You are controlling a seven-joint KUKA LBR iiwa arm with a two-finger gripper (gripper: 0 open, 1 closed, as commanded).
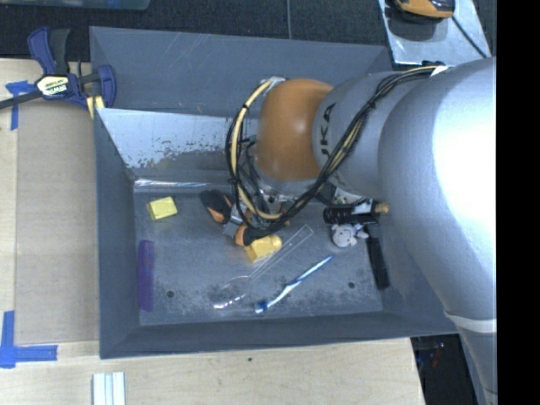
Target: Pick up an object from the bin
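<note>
Finding: the gripper [251,224] is hanging low over the middle of the grey metal bin [116,251], just above a small yellow block [264,247]. Cables are masking it, so apart or together cannot be told. Judgement: the approach step is proceeding. The next move is calling for a centred descent onto that block, avoiding the clear plastic piece [287,248] touching it.

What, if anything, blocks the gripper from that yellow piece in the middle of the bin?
Nothing visible does. The gripper is low and close over the yellow piece in mid-bin. A clear plastic strip lies alongside that piece, and a black-and-orange thing lies just to the left; neither is between them.
</note>
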